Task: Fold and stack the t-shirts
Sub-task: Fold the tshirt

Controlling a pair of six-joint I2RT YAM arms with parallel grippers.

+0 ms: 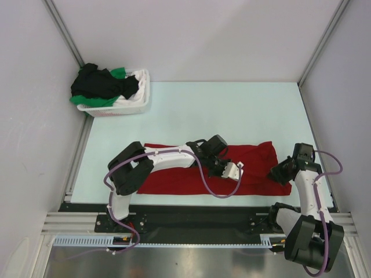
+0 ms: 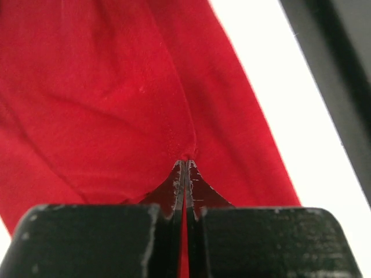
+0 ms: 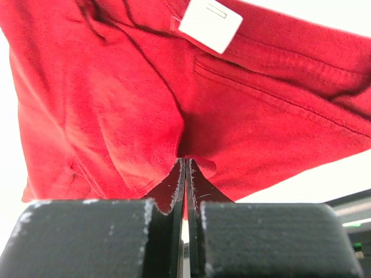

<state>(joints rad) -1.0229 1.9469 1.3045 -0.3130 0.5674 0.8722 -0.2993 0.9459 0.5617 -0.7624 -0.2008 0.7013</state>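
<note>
Top: one red t-shirt (image 1: 168, 182) at six o'clock, left arm (image 1: 168, 157) crossing it; one laundry basket (image 1: 143, 97) at ten o'clock holds a black tee (image 1: 98, 84) and a green tee (image 1: 119, 73). Left wrist: left gripper (image 2: 185, 165) clenches red cloth. Right wrist: right gripper (image 3: 185, 162) likewise, a white part of the left arm at twelve.

Red t-shirt (image 1: 168, 180) lies across the table (image 1: 232, 110); black and green t-shirts (image 1: 98, 84) fill basket (image 1: 144, 94).

Matt red cloth tee (image 2: 116, 87); plastic basket (image 1: 142, 98)
</note>
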